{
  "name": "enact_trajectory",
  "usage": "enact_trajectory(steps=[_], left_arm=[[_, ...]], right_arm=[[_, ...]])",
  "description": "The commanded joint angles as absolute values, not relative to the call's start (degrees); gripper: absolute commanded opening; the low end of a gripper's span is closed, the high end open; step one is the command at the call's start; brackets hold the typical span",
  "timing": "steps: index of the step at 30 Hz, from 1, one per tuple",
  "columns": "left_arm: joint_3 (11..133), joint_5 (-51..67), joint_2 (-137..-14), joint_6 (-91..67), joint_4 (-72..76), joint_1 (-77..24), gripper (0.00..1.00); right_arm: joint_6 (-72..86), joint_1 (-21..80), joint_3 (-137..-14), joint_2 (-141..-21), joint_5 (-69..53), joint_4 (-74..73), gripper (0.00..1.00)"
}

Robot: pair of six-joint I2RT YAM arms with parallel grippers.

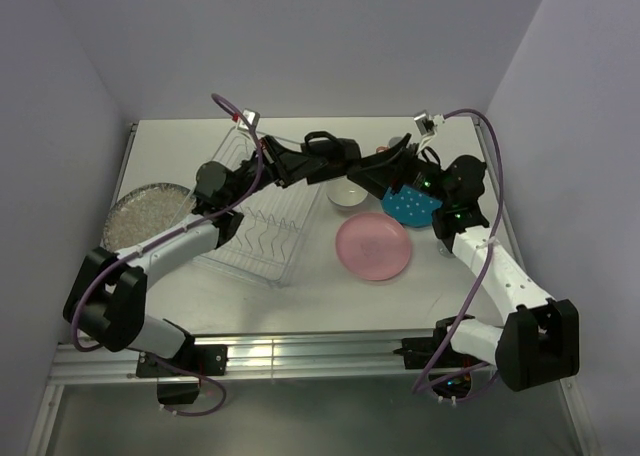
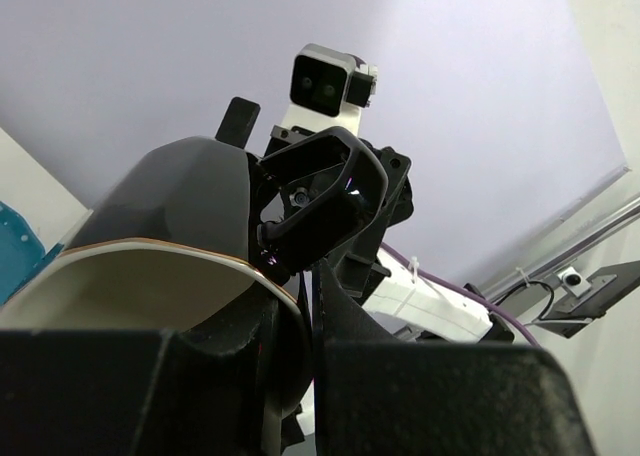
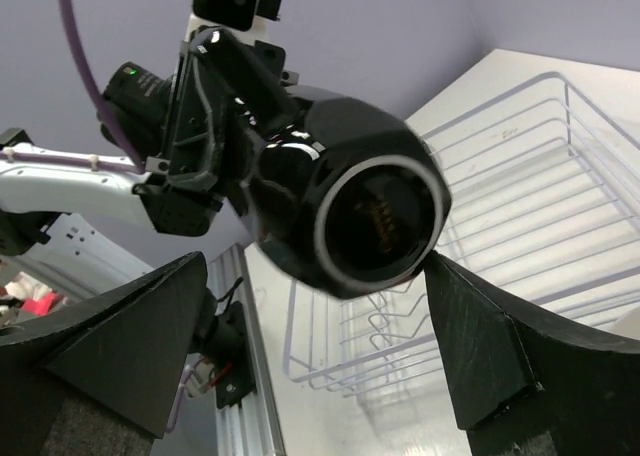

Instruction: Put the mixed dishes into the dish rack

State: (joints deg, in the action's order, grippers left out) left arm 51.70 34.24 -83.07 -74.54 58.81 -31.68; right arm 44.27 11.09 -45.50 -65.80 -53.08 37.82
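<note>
My left gripper (image 1: 342,160) is shut on the rim of a black mug (image 1: 364,170) and holds it in the air right of the dish rack (image 1: 255,226), above the white bowl (image 1: 347,194). In the left wrist view the fingers (image 2: 400,376) pinch the wall of the mug (image 2: 180,206), which has a beige inside. My right gripper (image 1: 388,164) is open; in the right wrist view its jaws (image 3: 315,306) stand wide on either side of the mug's base (image 3: 350,211). The wire rack (image 3: 520,176) lies left of the mug.
A pink plate (image 1: 372,246) and a teal dotted plate (image 1: 412,206) lie right of the rack, partly under my right arm. A grey speckled plate (image 1: 145,211) lies left of the rack. Walls close in on both sides and at the back.
</note>
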Motion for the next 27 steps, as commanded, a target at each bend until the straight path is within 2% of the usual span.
enact_trajectory(steps=[1,9,12,16,27], left_arm=[[52.73,38.76,-79.28,-74.97,63.99,-35.77,0.00],[53.96,38.76,-75.59,-69.53,56.70,-35.86,0.00],[53.53,38.93,-74.97,-69.70,56.42,-35.86,0.00],[52.74,39.20,-75.67,-71.71,59.41,-35.86,0.00],[54.58,41.92,-78.92,-76.38,66.00,-35.86,0.02]], right_arm=[[40.00,13.71,-48.69,-65.74,-52.39,35.26,0.97],[36.83,13.54,-50.19,-65.92,-50.10,30.85,0.97],[41.29,13.45,-48.70,-66.79,-55.34,37.06,0.97],[53.68,13.62,-45.27,-69.69,-61.52,59.53,0.94],[56.95,15.82,-43.60,-67.68,-64.95,66.62,0.91]])
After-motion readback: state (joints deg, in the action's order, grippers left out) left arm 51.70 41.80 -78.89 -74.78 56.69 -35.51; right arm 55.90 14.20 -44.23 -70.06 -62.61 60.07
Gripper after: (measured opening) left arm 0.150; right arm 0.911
